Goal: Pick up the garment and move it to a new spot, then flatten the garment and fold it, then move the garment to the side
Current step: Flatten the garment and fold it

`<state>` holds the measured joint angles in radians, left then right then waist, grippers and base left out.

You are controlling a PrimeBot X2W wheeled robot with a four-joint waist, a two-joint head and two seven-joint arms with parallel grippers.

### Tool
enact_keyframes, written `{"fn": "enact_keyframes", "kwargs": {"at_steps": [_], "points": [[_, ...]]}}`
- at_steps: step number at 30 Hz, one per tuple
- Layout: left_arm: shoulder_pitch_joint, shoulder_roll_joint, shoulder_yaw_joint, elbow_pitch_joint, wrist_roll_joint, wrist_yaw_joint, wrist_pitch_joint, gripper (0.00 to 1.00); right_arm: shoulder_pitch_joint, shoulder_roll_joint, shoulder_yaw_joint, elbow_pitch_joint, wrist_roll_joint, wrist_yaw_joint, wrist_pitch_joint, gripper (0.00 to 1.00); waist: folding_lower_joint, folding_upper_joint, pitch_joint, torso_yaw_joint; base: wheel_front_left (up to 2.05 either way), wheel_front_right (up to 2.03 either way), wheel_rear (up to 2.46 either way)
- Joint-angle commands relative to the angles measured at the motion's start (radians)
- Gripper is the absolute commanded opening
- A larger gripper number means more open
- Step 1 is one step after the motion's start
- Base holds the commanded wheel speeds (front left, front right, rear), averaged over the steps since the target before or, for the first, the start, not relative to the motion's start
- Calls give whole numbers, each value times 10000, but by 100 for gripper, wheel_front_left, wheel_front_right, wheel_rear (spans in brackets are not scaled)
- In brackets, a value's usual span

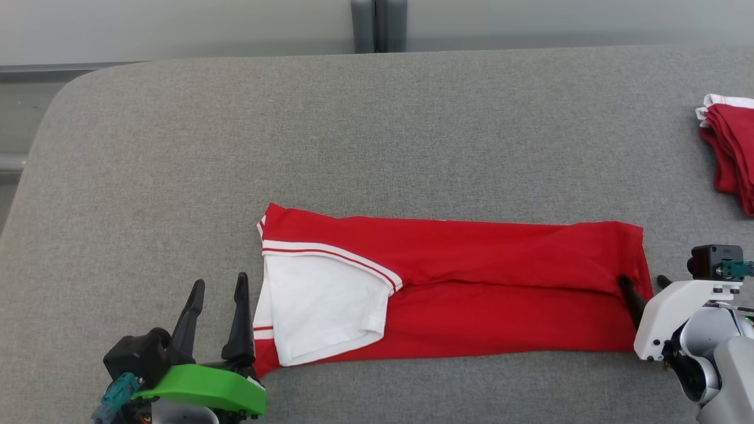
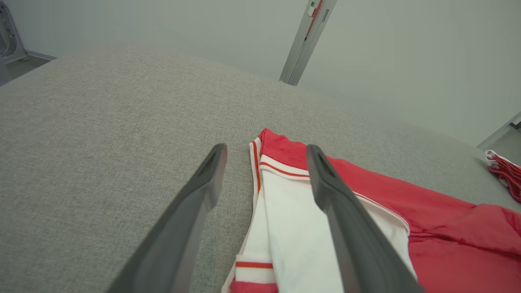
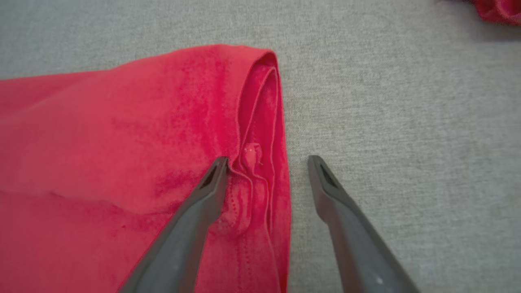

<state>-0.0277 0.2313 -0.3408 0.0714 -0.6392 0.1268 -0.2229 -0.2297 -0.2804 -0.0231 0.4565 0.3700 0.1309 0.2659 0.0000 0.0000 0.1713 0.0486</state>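
The red garment [image 1: 471, 277] with white, red-striped trim lies folded into a long strip across the grey padded table [image 1: 377, 135]. My left gripper [image 1: 219, 288] is open at its left end, both fingers over bare table. My right gripper [image 1: 643, 281] is open at the right end. In the right wrist view, its fingers straddle the garment's red hem [image 3: 260, 171]; the left fingertip [image 3: 220, 167] presses the cloth and the right one hangs above the table.
A stack of folded red and white garments [image 1: 730, 147] sits at the table's right edge, also visible as folded garments [image 2: 504, 171] in the left wrist view. The table's rounded far-left corner [image 1: 70, 88] and back edge lie beyond. A grey post [image 1: 378, 26] stands behind.
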Motion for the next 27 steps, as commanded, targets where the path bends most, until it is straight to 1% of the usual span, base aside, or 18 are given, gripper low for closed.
{"fn": "enact_keyframes", "kwargs": {"at_steps": [1,3,4,5,6,8,10,11,17,22,27], "points": [[-144,52,36,18,-67,41,-73,100,-106,-57,98,195,111,-6,134,100,0,0,4,-14,0,0,0],[-143,52,55,26,-79,62,-76,100,-151,-76,271,435,224,-6,303,99,0,0,7,-34,0,0,0],[-151,56,63,30,-83,63,-88,100,-178,-76,363,536,285,-6,329,84,0,0,13,-46,0,0,0],[-158,61,72,34,-89,59,-95,100,-210,-77,438,606,324,-6,359,61,0,0,19,-58,0,0,0],[-159,68,79,38,-99,65,-99,100,-250,-69,523,692,353,-6,368,47,0,0,24,-75,0,0,0],[-162,78,91,46,-106,73,-115,100,-317,-23,694,823,428,-6,347,27,0,0,29,-109,0,0,0],[-169,80,93,45,-109,91,-106,100,-407,-3,847,944,511,-6,267,2,0,0,36,-138,0,0,0],[-170,83,90,46,-110,97,-110,100,-447,-11,904,986,539,-6,222,0,0,0,38,-151,0,0,0],[-117,128,125,48,-128,143,-137,100,-862,-309,1066,1011,790,-15,-256,0,0,0,-14,-337,0,0,0],[51,172,138,42,-105,159,-161,100,-1021,-836,872,848,898,-15,-485,0,0,0,-133,-581,0,0,0],[140,250,168,75,-89,197,-182,100,-918,-1510,452,684,902,-14,-420,0,0,0,-239,-809,0,0,0]]}}
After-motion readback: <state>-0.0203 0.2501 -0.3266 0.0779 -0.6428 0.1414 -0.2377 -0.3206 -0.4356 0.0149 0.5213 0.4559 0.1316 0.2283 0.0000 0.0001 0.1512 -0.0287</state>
